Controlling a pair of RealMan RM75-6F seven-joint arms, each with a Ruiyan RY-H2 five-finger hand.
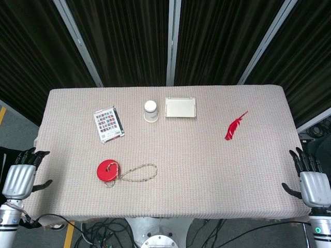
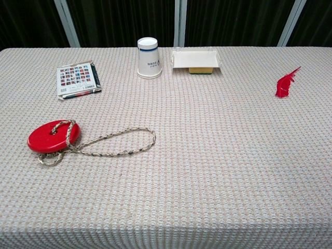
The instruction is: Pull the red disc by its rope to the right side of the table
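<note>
The left hand (image 1: 20,175) waits off the table's (image 1: 207,170) left edge, fingers apart, holding nothing. The red disc (image 1: 107,170) lies near the front left, and its rope (image 1: 139,172) (one long loop) stretches rightward. Behind sit a booklet (image 1: 108,124), cup (image 1: 151,110), tray (image 1: 180,107) and feather (image 1: 235,126). The right hand (image 1: 310,181) is also spread and empty.
</note>
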